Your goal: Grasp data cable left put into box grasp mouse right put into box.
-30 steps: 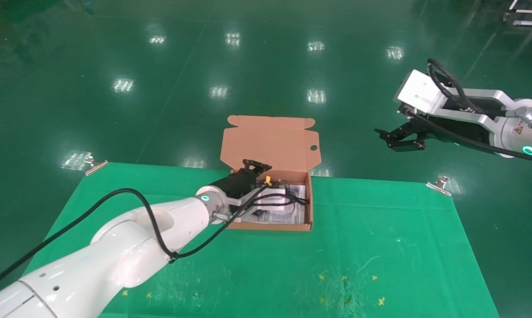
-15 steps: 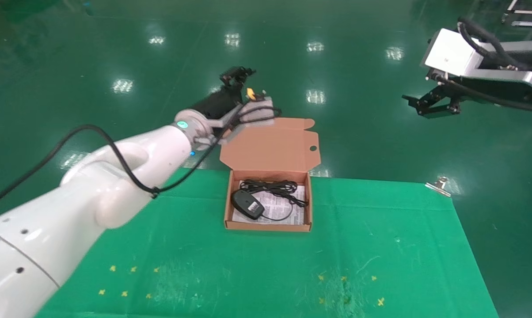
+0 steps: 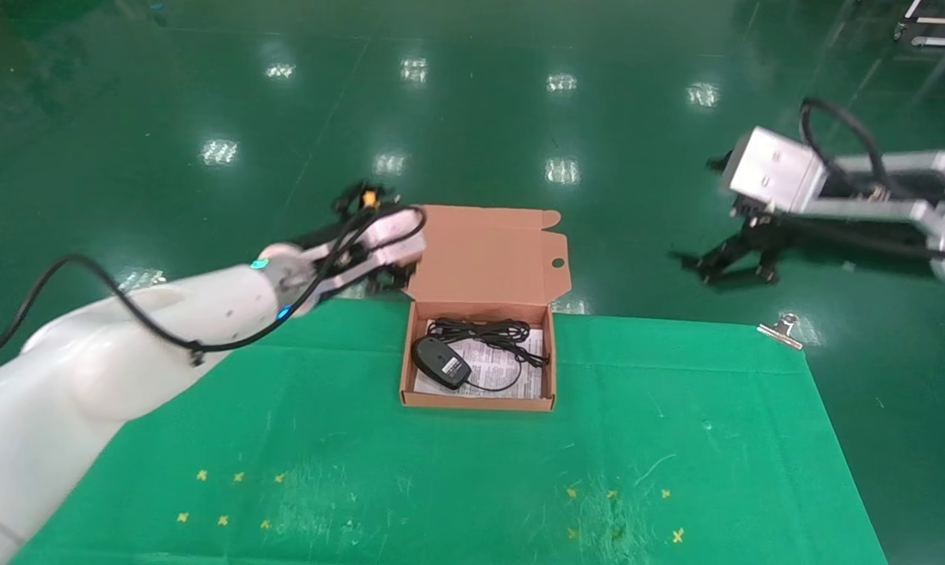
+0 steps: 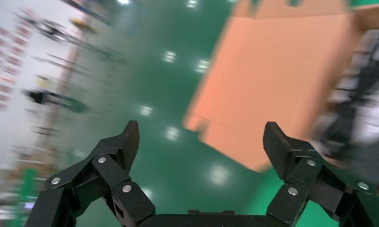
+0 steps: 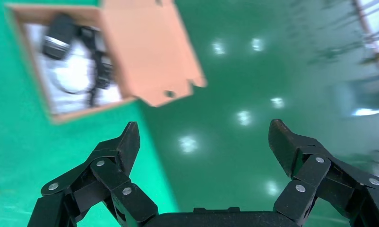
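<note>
The left gripper (image 4: 199, 142) hangs off the far left edge of the worktop (image 3: 457, 471), just beside the left side of the box (image 3: 477, 402) lid. Its jaws stand wide apart with nothing between them. In the left wrist view the orange-brown lid fills the space beyond the jaws and off toward one finger, not touching either one.

The right gripper (image 5: 204, 142) is well to the right of the box, out over the green floor (image 3: 472, 118) past the worktop's far right corner. Its jaws are also spread wide and hold nothing. From the right wrist view the box lies far beyond the jaws, off to the side of one finger, with bare floor directly between the two fingers.

The box sits open on the worktop, midway between the two grippers and nearer the left one, its lid standing up at the far side. The mouse (image 3: 440, 362) lies inside on the white leaflet (image 3: 512, 373), at the end of the box toward the left gripper. The cable (image 3: 484, 331) lies bundled along the box's far wall, just beside the mouse, and a thin black cord (image 3: 504, 386) curls over the leaflet toward the end nearer the right gripper.

A metal clip (image 3: 782, 328) holds the worktop's green cloth at the far right corner, below the right gripper.
</note>
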Robot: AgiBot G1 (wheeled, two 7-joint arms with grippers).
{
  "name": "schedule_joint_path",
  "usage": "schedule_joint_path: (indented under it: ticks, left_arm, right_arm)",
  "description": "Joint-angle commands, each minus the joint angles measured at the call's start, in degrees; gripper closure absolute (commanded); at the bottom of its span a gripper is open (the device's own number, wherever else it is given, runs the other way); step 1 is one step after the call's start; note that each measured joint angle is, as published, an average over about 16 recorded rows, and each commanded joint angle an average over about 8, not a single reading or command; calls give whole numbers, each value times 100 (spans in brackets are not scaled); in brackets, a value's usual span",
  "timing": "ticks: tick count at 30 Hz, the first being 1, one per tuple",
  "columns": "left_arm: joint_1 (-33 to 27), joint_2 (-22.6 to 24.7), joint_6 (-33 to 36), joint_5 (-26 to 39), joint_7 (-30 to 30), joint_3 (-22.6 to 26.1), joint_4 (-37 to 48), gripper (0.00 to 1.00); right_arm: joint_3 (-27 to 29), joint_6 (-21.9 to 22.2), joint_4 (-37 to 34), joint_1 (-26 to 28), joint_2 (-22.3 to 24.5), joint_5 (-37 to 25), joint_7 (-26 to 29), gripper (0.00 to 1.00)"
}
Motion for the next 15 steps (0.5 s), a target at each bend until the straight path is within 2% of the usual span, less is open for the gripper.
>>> schedule_joint_path:
  ticks: [1, 15]
  left_arm:
    - [85, -142, 262, -309, 34, -139, -100, 0]
    - [681, -1141, 2105, -2481, 271, -1114, -804, 0]
  right_arm:
    - [91, -114, -13, -121, 16, 240, -63, 0]
    - [734, -913, -107, -976, 128, 1929, -508, 0]
